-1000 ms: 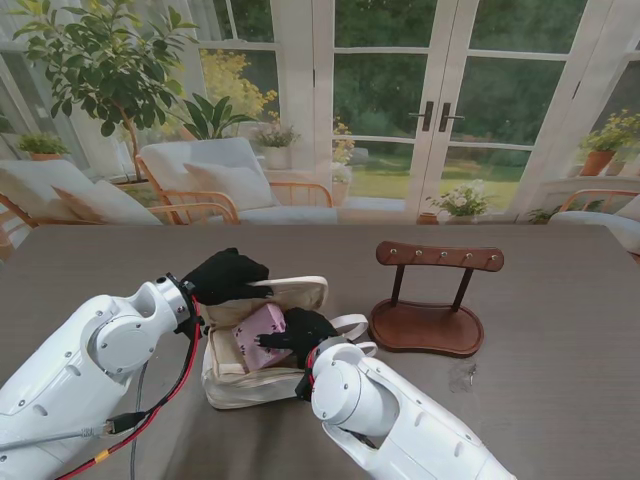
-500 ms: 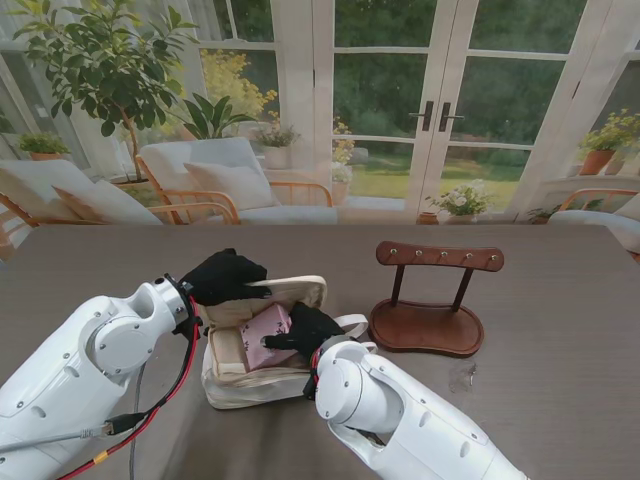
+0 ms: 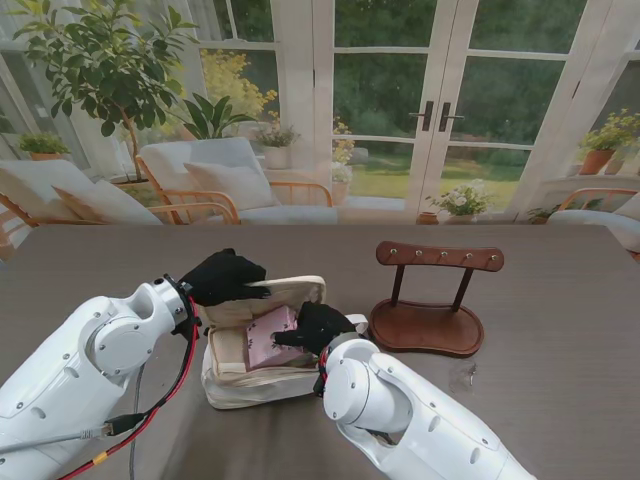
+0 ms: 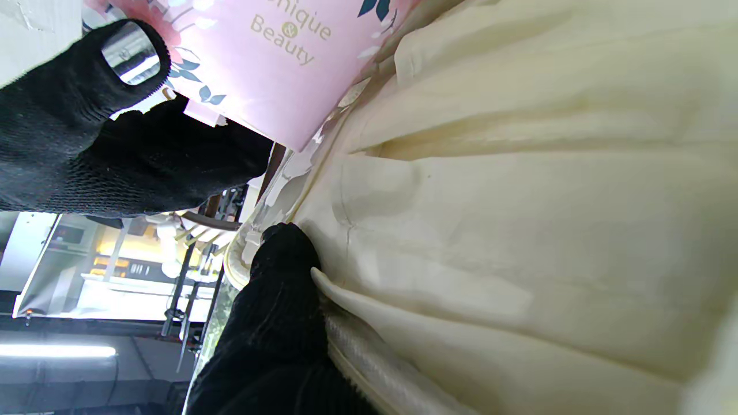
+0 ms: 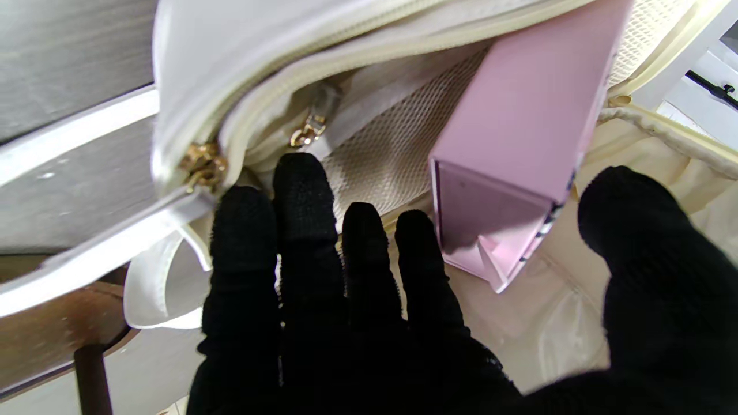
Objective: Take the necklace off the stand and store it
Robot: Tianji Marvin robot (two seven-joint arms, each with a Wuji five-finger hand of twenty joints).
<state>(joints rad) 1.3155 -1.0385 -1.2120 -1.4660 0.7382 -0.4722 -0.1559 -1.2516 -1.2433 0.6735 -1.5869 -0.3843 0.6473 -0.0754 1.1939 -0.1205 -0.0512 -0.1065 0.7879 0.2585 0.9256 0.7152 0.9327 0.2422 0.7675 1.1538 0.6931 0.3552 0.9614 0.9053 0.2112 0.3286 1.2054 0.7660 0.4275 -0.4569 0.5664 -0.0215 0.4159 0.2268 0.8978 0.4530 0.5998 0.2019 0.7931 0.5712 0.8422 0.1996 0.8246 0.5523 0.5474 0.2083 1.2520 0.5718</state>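
The wooden necklace stand (image 3: 432, 300) is on the right of the table, and its pegs look bare. I cannot make out the necklace in any view. An open cream bag (image 3: 258, 375) lies in the middle with a pink box (image 3: 270, 340) inside it. My left hand (image 3: 225, 277) is shut on the bag's far rim; its wrist view shows the fingers (image 4: 277, 288) pinching the cream fabric (image 4: 519, 230) below the pink box (image 4: 277, 52). My right hand (image 3: 318, 325) rests at the bag's right end, open, with fingers (image 5: 346, 323) spread beside the pink box (image 5: 519, 150).
The bag's white strap (image 3: 350, 322) lies between the bag and the stand's base (image 3: 425, 330). A gold zipper pull (image 5: 202, 164) sits at the bag's open edge. A small shiny smear (image 3: 462, 376) marks the table nearer to me than the stand.
My right hand has shifted right toward the stand and opened off the pink box. The box has slid slightly right and settled into the bag. The left hand has stayed put.
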